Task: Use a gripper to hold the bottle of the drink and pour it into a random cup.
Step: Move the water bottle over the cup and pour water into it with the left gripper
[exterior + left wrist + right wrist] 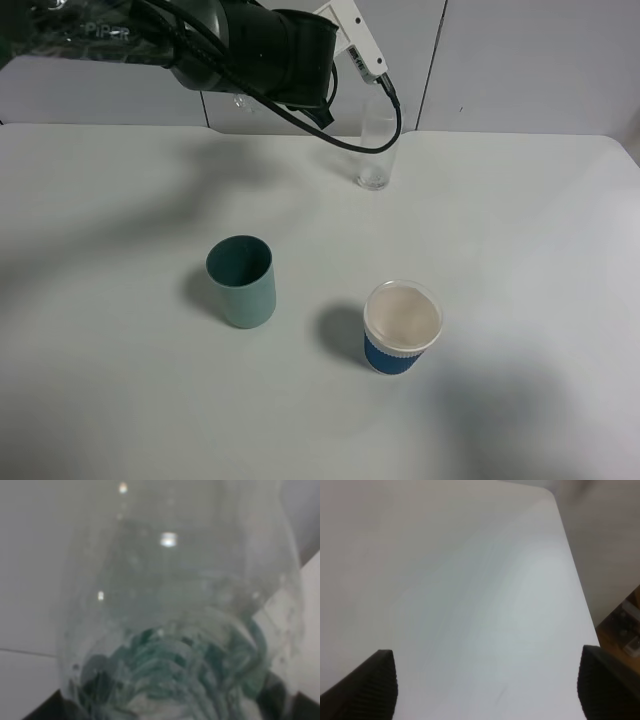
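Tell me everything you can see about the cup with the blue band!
The paper cup is white with a blue sleeve round its lower part and a rolled white rim. It stands upright on the white table, right of the teal cup and apart from it. Its top looks pale; lid or bare inside, I cannot tell. Only the table touches it.

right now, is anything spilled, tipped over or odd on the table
Nothing stands out. The glass tumbler, teal cup and blue-sleeved paper cup all stand upright and apart, and no puddle shows on the table. The bottle fills the left wrist view, too close to judge its tilt.
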`<state>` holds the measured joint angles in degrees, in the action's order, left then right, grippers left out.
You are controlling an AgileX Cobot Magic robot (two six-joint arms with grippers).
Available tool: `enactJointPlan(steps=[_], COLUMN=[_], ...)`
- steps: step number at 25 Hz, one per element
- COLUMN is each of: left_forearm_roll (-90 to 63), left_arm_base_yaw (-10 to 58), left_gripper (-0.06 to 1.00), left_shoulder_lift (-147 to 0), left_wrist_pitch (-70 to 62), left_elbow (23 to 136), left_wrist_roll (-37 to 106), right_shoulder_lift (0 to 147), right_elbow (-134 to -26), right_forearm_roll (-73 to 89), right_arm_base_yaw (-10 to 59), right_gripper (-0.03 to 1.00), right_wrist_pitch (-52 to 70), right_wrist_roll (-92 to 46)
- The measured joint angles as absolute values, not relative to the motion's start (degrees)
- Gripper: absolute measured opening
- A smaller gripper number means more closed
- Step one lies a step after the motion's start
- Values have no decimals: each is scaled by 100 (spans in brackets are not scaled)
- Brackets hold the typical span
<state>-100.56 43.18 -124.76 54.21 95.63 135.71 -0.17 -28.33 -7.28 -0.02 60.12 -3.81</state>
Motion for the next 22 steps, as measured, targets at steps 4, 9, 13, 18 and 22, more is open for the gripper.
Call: enactJointPlan(steps=[4, 9, 13, 18, 22], left_forearm_roll=[-10055, -10055, -10055, -10061, -10063], left_arm_base_yaw=[4385, 4402, 4434, 4446, 4477], left_gripper=[50, 50, 50, 50, 50], left_shoulder_lift=[-12543, -12617, -12697, -12868, -13050], left_wrist_pitch=[5419, 5414, 5414, 5442, 5523], left_elbow=[9692, 9709, 9709, 9933, 10285], left_wrist_roll=[13596, 13782, 13891, 13908, 13930], right_shoulder_lift=[-17, -17, -17, -17, -17], right_elbow=[-2833, -2833, -2833, -2833, -2833], right_forearm_roll=[-728, -728, -728, -728, -728], right_arm_base_yaw=[-2, -2, -2, -2, -2], right_gripper=[74, 74, 74, 74, 74], right_wrist_pitch=[6012, 6012, 6012, 6012, 6012], right_wrist_roll=[-381, -381, -381, -381, -381])
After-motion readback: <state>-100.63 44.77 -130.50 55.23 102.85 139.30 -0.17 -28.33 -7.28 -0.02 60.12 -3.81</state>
